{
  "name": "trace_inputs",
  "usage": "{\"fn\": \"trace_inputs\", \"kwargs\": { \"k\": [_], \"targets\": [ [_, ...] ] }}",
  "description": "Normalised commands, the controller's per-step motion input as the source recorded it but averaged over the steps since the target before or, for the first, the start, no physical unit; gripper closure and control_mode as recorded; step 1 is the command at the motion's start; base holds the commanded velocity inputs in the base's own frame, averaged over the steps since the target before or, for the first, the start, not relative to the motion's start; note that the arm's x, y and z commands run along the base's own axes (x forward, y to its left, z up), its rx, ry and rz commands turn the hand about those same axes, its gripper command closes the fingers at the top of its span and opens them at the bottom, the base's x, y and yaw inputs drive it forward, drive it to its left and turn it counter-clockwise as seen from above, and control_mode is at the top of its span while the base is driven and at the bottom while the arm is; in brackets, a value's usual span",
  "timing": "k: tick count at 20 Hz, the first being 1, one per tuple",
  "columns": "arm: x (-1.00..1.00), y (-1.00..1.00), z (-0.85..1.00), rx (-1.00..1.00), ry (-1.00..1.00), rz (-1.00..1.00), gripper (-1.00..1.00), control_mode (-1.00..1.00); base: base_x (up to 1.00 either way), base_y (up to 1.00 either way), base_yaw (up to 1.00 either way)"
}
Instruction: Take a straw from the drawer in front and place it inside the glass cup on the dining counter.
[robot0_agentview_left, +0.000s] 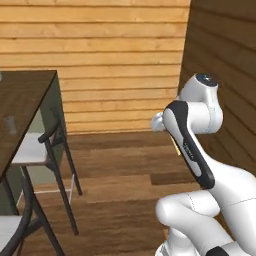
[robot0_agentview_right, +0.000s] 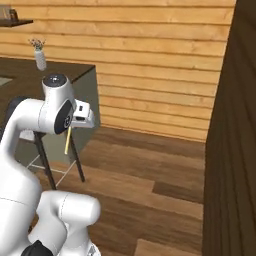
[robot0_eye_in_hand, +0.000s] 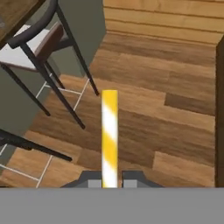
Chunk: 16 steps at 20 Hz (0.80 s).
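Pincer (robot0_eye_in_hand: 109, 180) shut on a yellow-and-white striped straw (robot0_eye_in_hand: 109, 135), seen from the hand camera.
No writing or labels can be read anywhere. White arm is folded, elbow raised, hand pointing down at the wood floor (robot0_eye_in_hand: 166, 122), the straw hanging below it (robot0_agentview_right: 67, 140). Black stool (robot0_eye_in_hand: 39, 48) stands beside the dark table (robot0_agentview_left: 22, 107), where a clear glass cup (robot0_agentview_left: 10, 125) sits near the edge.

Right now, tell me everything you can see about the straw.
The straw is a thin, straight stick with yellow and white diagonal stripes, looking like paper or plastic. The gripper is shut on its one end, fingers pinching it from both sides. In the right base view it hangs down from the hand, above the wood floor, beside the stool.
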Motion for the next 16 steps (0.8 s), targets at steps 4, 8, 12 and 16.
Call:
{"fn": "trace_inputs", "kwargs": {
  "k": [4,8,12,16],
  "targets": [
    [0.00,0.00,0.00,0.00,0.00,0.00,1.00,1.00,0.70,-0.28,0.69],
    [0.00,0.00,0.00,0.00,0.00,0.00,1.00,1.00,0.67,-0.28,0.67],
    [0.00,0.00,0.00,0.00,0.00,0.00,1.00,1.00,0.69,-0.34,0.65],
    [0.00,0.00,0.00,0.00,0.00,0.00,1.00,1.00,0.57,-0.42,0.63]
  ]
}}
